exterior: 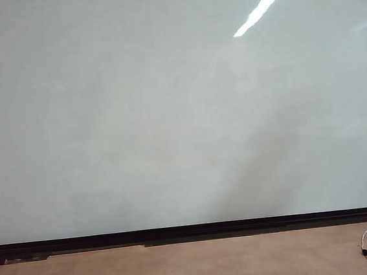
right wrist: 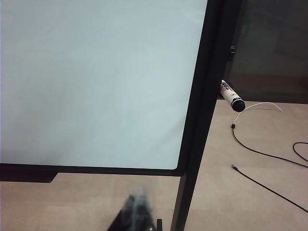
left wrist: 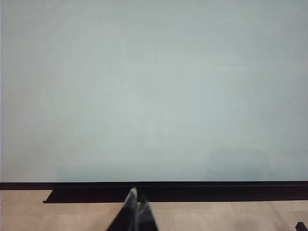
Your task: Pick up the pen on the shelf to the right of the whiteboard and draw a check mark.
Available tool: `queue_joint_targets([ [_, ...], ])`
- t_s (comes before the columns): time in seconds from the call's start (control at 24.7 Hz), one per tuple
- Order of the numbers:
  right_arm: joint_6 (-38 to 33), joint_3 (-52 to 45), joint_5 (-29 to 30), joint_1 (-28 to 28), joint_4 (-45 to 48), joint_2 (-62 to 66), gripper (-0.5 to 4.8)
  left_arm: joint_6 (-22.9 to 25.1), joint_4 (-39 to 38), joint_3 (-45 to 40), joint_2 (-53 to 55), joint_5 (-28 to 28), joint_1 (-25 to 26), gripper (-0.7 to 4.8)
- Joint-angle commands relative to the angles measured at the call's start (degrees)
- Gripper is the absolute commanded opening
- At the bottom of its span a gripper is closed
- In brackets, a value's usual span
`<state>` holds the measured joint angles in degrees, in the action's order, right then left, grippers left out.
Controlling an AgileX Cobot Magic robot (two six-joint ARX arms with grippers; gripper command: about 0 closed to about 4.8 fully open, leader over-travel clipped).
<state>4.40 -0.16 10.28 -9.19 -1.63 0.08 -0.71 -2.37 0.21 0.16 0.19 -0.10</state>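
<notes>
The right end effector (right wrist: 137, 204) shows in its own wrist view only as a blurred dark tip low in the frame, its two fingers pressed together and clenched on nothing; it hangs in front of the lower right corner of the whiteboard (right wrist: 96, 82), apart from the board and well apart from the pen (right wrist: 232, 96). The left end effector (left wrist: 135, 207) is likewise clenched and empty, its fingertips meeting in a point before the black bottom frame of the board, near the middle of its width. Neither end effector appears in the exterior view. The relation that matters: the pen lies beyond the black upright frame post (right wrist: 199, 115) at the board's right edge, on the far side of that post from the right end effector and higher than it, so I judge the coming move to be a reach past the post toward the right. The shelf itself cannot be made out; the pen's near end juts out from behind the post. Its long axis runs slantwise, the black end pointing toward the camera and slightly down, the white barrel receding behind the post. The right arm is plainly the nearer one; the left wrist view does not show the pen at all. A small red and black mark sits on the barrel, too small to read. No check mark is on the board yet. Cables (right wrist: 260, 154) trail over the floor (right wrist: 96, 197) beneath the pen.
</notes>
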Motion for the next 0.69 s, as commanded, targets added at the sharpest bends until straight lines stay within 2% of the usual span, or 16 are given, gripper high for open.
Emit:
queue_joint_targets([
  [0.04,0.1,0.2,0.2,0.0,0.4,0.0,-0.09,0.3,0.7,0.2,0.0,0.0,0.0,-0.04],
  [0.61,0.2,0.2,-0.7,-0.2,0.4,0.0,-0.08,0.3,0.7,0.2,0.0,0.0,0.0,-0.05],
  [0.69,0.1,0.2,-1.5,-0.2,0.7,0.0,0.13,0.3,0.7,0.2,0.0,0.0,0.0,-0.04],
])
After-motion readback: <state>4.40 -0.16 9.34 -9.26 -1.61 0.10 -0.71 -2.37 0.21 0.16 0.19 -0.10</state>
